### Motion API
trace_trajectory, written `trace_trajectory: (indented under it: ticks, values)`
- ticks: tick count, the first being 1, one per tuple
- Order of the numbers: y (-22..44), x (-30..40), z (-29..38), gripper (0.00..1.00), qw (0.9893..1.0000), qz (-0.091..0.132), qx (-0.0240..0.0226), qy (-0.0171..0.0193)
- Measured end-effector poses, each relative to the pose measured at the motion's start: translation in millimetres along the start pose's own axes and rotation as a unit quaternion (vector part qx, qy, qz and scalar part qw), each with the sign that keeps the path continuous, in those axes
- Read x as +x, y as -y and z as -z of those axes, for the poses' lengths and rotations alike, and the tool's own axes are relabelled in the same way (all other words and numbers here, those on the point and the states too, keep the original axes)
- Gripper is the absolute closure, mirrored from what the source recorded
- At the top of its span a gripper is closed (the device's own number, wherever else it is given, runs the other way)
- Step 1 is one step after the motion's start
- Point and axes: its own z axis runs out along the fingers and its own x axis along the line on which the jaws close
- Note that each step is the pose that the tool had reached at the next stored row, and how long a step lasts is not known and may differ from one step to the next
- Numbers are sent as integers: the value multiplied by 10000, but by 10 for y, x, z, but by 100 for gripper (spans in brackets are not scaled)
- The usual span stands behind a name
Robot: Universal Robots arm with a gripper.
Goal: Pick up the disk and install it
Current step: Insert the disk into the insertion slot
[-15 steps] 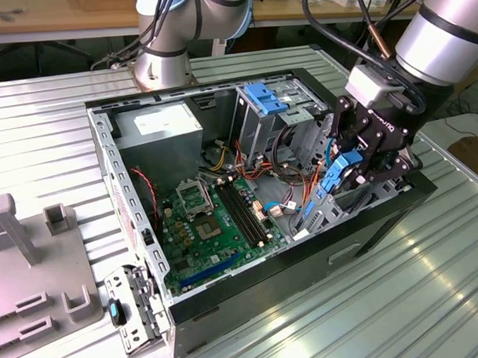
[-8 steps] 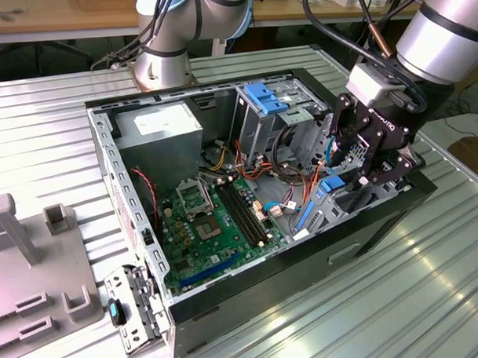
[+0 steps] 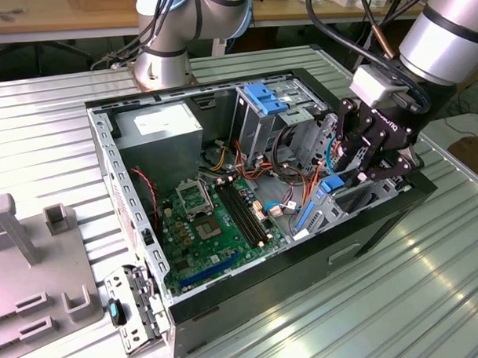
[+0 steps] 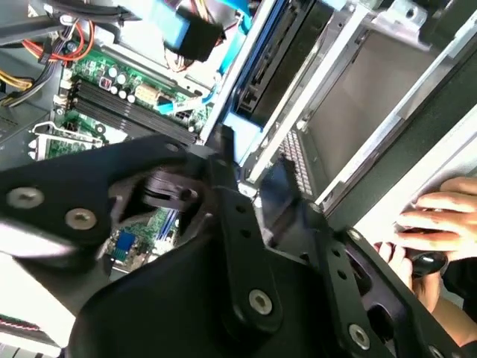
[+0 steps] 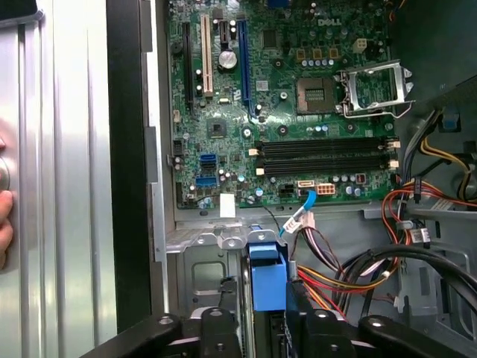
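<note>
The disk (image 5: 267, 276) stands on edge at the mouth of the grey drive bay (image 4: 373, 97) inside the open computer case (image 3: 251, 292) — picked up, seemingly partly entered, not yet seated. The jaws are partly open and still closing, the bay's blue part beyond them. The arm (image 3: 446, 30) reaches in from the exterior view's right, wrist angled down over the case's corner.

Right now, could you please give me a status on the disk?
Gripper partly open, still closing. Disk on edge inside the case, by the drive cage. Cables close alongside; a hand rests outside the case.
</note>
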Motion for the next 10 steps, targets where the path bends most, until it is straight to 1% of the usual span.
trace_trajectory:
  ticks: [1, 2, 3, 4, 6, 7, 8, 9, 10]
  values:
    - [23, -1, 0, 63, 10000, 0, 0, -1]
    - [73, -4, -1, 81, 10000, 0, 0, -1]
    - [116, -6, -1, 87, 10000, 0, 0, -2]
    - [160, -9, -3, 89, 10000, 0, 0, -2]
    - [201, -11, -6, 89, 10000, 0, 4, 0]
    - [229, -13, -10, 89, 10000, 0, 16, 0]
    - [292, -16, -17, 89, 10000, 0, 46, 0]
    - [342, -19, -22, 89, 10000, 1, 59, 1]
    - [366, -20, -28, 89, 10000, 1, 69, 3]
